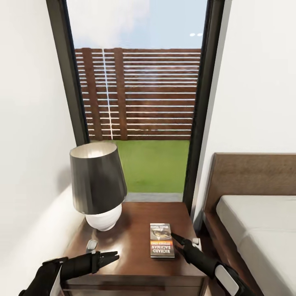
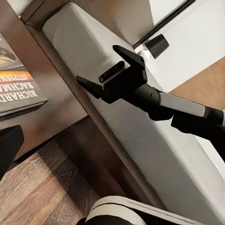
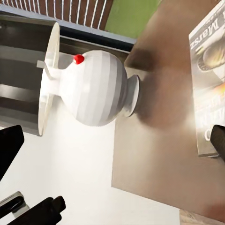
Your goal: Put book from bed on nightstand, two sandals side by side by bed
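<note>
The book (image 1: 162, 240) lies flat on the dark reddish-brown nightstand (image 1: 131, 263), orange band toward me; it also shows in the left wrist view (image 2: 14, 86) and the right wrist view (image 3: 208, 79). My right gripper (image 1: 177, 239) hovers open just off the book's right edge, empty, and the left wrist view catches it (image 2: 105, 70) in front of the mattress. My left gripper (image 1: 112, 257) hangs open over the nightstand's front left, holding nothing. The bed (image 1: 263, 230) stands to the right of the nightstand. The sandals are out of view.
A lamp (image 1: 98, 185) with a dark shade and white base takes up the nightstand's back left. A small white part of my left gripper shows near its base. A white wall runs along the left and a tall dark-framed window (image 1: 139, 98) stands behind.
</note>
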Tool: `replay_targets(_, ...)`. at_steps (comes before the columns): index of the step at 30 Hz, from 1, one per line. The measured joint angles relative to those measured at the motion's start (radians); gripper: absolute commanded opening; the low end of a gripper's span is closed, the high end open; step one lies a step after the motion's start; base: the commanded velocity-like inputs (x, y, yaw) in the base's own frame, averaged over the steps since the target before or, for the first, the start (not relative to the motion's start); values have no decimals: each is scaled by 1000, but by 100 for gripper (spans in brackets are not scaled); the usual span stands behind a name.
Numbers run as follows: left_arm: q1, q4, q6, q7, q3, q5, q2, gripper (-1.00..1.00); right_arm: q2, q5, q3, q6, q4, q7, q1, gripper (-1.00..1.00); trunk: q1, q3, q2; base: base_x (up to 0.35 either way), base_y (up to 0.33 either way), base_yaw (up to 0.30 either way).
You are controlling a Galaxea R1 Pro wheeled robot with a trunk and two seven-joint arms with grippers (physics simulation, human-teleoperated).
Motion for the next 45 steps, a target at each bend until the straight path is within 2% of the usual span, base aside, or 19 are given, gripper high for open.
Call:
replay_targets(5, 0, 1, 0, 0, -2, 0, -3, 100, 1, 1, 1, 1, -1, 4, 0, 100, -19, 16, 35, 0, 0, 0)
replay_targets(10, 0, 1, -1, 0, -4, 0, -22, 100, -4, 0, -2, 9, 11, 3, 0, 100, -38, 31, 70, 0, 0, 0)
replay_targets(18, 0, 2, -1, 0, -4, 0, -26, 100, -10, 0, -4, 6, 26, 1, 3, 100, -69, 56, 126, 0, 0, 0)
replay_targets(19, 0, 2, -1, 0, -4, 0, -26, 100, -10, 2, -4, 2, 84, 0, 4, 100, -73, 59, 133, 0, 0, 0)
replay_targets(23, 0, 6, -2, 0, -3, -2, -28, 100, -15, 3, -5, 2, 152, 1, 4, 100, -88, 72, 161, 0, 0, 0)
replay_targets(25, 0, 6, -3, 0, -2, -2, -29, 100, -34, 9, -5, 1, 190, 2, 4, 100, -96, 78, 175, 0, 0, 0)
replay_targets(27, 0, 14, -3, 0, -2, -2, -30, 100, -82, 36, -6, 0, 231, 2, 5, 100, -104, 85, 189, 0, 0, 0)
replay_targets(30, 3, 49, -8, 6, -3, -5, -37, 100, -126, 91, -5, -1, 251, 3, 7, 100, -115, 94, 210, 0, 0, 0)
replay_targets(32, 5, 104, -34, 20, -3, -7, -41, 100, -150, 176, -5, -31, 261, 5, 9, 100, -123, 100, 224, 0, 0, 0)
replay_targets(35, 9, 165, -109, 73, -4, -9, -42, 100, -160, 281, -5, -160, 271, 5, 12, 100, -134, 110, 245, 0, 0, 0)
replay_targets(39, 10, 228, -173, 175, -6, -10, -42, 100, -163, 366, -4, -307, 314, 4, 13, 100, -150, 122, 273, 0, 0, 0)
replay_targets(42, 11, 278, -221, 243, -8, -10, -42, 100, -163, 406, -3, -373, 384, 4, 14, 100, -161, 132, 294, 0, 0, 0)
replay_targets(45, 12, 310, -281, 285, -8, -10, -41, 100, -164, 422, -4, -397, 432, 3, 14, 100, -173, 141, 315, 0, 0, 0)
